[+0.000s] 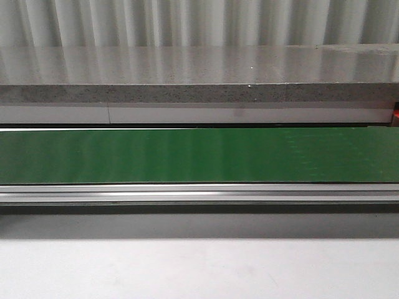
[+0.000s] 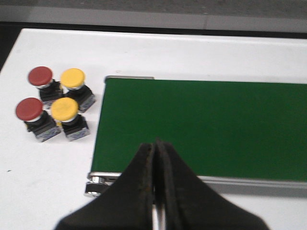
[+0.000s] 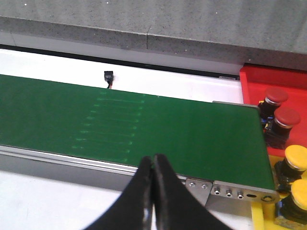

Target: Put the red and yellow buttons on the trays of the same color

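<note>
A: So, starting nearest, what are the grippers doing?

B: Both are pressed closed with nothing between the tips. The left gripper (image 2: 154, 148) hangs over the near edge of the green conveyor belt (image 2: 201, 124), and the right gripper (image 3: 152, 165) does the same at the belt's other end.

A: And the buttons?

B: Past the left end of the belt, on the white table (image 2: 48, 182), four wait in a tight cluster: two red buttons (image 2: 29, 109) (image 2: 40, 76) and two yellow buttons (image 2: 64, 109) (image 2: 73, 78). Off the right end, two yellow ones (image 3: 297, 158) (image 3: 299, 193) sit on the yellow tray (image 3: 261, 215), and beyond them two red ones (image 3: 286, 116) (image 3: 277, 95) on the red tray (image 3: 254, 79).

A: Halfway, then?

B: I'd judge so: four sorted, four left. The belt itself carries nothing right now.
</note>
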Controlling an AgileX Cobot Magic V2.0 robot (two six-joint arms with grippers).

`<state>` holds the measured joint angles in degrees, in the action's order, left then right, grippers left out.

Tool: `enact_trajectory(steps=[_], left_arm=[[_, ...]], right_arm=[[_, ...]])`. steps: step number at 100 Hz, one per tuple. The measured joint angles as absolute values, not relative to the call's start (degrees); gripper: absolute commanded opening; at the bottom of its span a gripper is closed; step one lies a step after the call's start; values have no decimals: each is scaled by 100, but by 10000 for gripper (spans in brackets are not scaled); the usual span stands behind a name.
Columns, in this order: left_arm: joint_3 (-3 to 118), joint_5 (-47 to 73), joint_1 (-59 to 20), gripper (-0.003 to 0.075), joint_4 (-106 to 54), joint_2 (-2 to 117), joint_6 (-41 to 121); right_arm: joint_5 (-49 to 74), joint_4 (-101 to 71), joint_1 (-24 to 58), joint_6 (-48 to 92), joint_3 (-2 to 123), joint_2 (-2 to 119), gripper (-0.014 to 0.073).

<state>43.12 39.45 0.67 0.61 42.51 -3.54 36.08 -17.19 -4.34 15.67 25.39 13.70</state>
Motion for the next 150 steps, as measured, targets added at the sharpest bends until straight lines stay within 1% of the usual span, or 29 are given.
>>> enact_trajectory(steps=[5,10,19,22,24,25,29,32,36,56,70,83,99,125,150], left_arm=[[4500,3959,269,18,72,4487,-425],[4673,3967,460,69,72,4753,-459],[4954,3972,792,225,72,5179,-485],[5034,3982,893,306,61,5365,-485],[5091,3980,968,338,49,5474,-485],[5129,3980,993,370,48,5511,-485],[5220,3980,1138,454,0,5725,-493],[5306,3993,1229,491,0,5864,-493],[5399,4065,1355,514,-39,6075,-493],[6088,4850,1852,489,-427,7261,-507],[6614,5301,1998,460,-668,8176,-520],[6994,5447,2009,438,-747,8910,-628],[7365,5484,2047,438,-774,9648,-1075],[7785,5513,2084,438,-808,10359,-1791],[8131,5685,2131,438,-821,10866,-1939]], right_arm=[[3608,-1719,-434,1567,2539,1370,-66],[3608,-1719,-434,1567,2539,1370,-66],[3608,-1719,-434,1567,2539,1370,-66],[3608,-1719,-434,1567,2539,1370,-66],[3608,-1719,-434,1567,2539,1370,-66],[3608,-1719,-434,1567,2539,1370,-66],[3608,-1719,-434,1567,2539,1370,-66],[3608,-1719,-434,1571,2539,1370,-66],[3608,-1719,-434,1571,2539,1370,-66],[3610,-1719,-434,1571,2539,1370,-66],[3620,-1719,-434,1580,2539,1370,-66],[3620,-1719,-434,1580,2539,1370,-66],[3620,-1719,-434,1580,2539,1370,-66],[3620,-1719,-434,1580,2539,1370,-66],[3620,-1719,-434,1580,2539,1370,-66]])
